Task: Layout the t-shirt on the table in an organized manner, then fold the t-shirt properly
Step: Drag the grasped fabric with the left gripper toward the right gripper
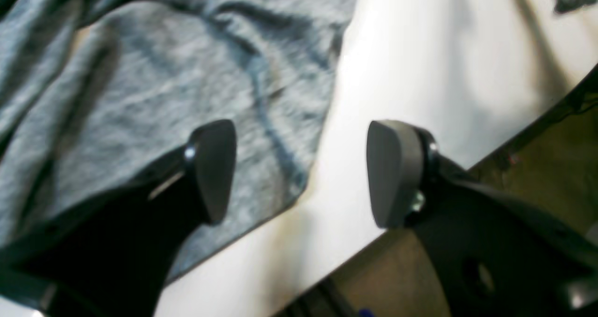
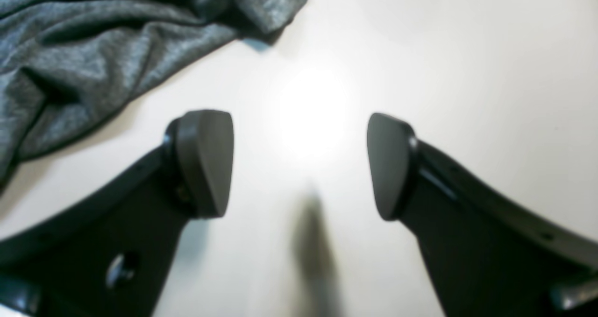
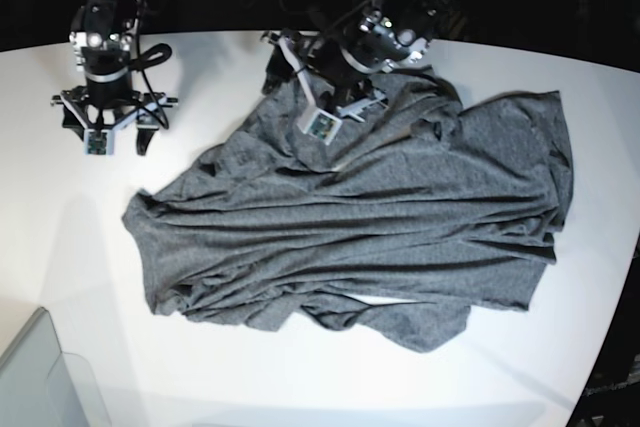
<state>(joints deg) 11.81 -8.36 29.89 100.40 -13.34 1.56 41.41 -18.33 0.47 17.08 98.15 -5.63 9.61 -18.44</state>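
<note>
- My left gripper [image 1: 301,172]: jaws wide apart, nothing between them. One pad over the t-shirt [image 1: 163,88], other over bare table [image 1: 420,60] near its edge.
- In base view my left gripper [image 3: 310,87] sits over the shirt's top edge, tilted; can't tell if it touches the cloth.
- My right gripper [image 2: 299,163]: jaws wide, empty, above bare white top, well clear of the shirt.
- T-shirt [image 3: 370,217] lies spread but wrinkled across mid table [image 3: 80,247], long diagonal creases, lower hem bunched up.
- Grey bin corner [image 3: 40,377] at near corner, apart from the shirt.
</note>
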